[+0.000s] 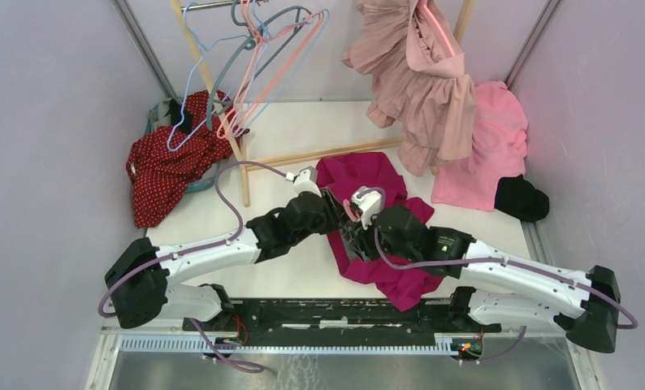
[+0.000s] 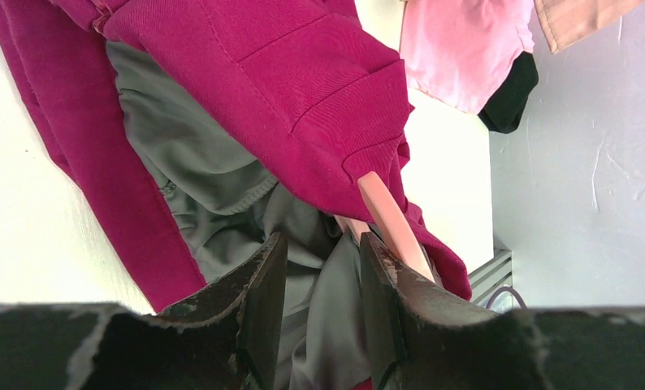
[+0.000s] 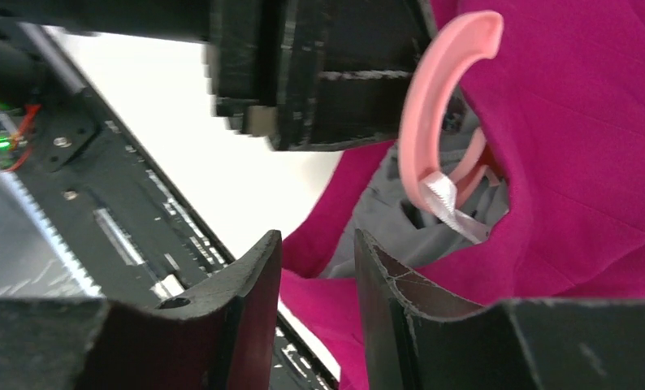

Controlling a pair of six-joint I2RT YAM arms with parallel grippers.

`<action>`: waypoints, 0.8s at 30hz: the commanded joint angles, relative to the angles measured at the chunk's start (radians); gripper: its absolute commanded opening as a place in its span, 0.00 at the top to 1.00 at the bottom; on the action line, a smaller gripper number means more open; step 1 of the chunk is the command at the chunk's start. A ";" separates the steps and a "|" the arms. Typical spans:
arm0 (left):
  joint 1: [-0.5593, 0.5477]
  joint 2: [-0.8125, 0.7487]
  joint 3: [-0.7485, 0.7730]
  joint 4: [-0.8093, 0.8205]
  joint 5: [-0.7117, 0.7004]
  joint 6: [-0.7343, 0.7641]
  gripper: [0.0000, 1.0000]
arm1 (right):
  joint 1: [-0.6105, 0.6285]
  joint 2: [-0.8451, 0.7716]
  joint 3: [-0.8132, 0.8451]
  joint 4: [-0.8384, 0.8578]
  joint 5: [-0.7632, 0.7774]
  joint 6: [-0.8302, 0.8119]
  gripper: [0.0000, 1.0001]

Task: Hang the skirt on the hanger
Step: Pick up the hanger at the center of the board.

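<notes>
We see the magenta skirt (image 1: 368, 175) lying crumpled on the white table (image 1: 303, 130), spread from its middle toward the near edge, where a fold reaches the arms' mounting rail. Both arms reach inward and meet over it, so from above their wrists cover the waistband.

In the left wrist view, the left gripper (image 2: 319, 244) stands with its jaws partly closed. The skirt's grey lining (image 2: 189, 154) fills the gap between them, but we cannot tell whether it is pinched. The pink hanger (image 3: 411, 134) is inside the skirt. One of its arms pokes out from under a magenta fold just beside the gripper's fingers.

In the right wrist view, the right gripper (image 3: 318, 240) also shows a narrow gap, with skirt fabric beyond it. We cannot tell whether it grips anything. The hanger's hook curves up out of the cloth with a pale ribbon loop (image 3: 449, 207) caught on it. The dark bulk of the left gripper crowds in close beside the hook.

Around the skirt:
- A wooden rack (image 1: 303, 156) stands across the far half of the table.
- A cluster of spare hangers (image 1: 258, 36) hangs at the rack's left end.
- A dusty-pink ruffled dress (image 1: 421, 89) hangs at its right end, low over the skirt's far side.
- A red dotted garment (image 1: 169, 166) spills over the far-left corner.
- A bright pink garment (image 1: 490, 154) lies along the right edge.
- A black garment (image 1: 521, 197) lies just beside the bright pink one.
</notes>
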 commanded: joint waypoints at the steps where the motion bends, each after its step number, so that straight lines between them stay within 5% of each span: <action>1: 0.009 -0.012 0.048 0.022 -0.001 0.050 0.55 | 0.003 0.050 0.013 -0.002 0.150 0.039 0.57; 11: 0.013 -0.001 0.070 0.030 0.007 0.059 0.55 | 0.001 0.033 0.010 -0.089 0.326 0.046 0.55; 24: 0.014 0.027 0.109 0.038 0.020 0.073 0.54 | -0.007 0.032 -0.082 0.086 0.438 0.008 0.53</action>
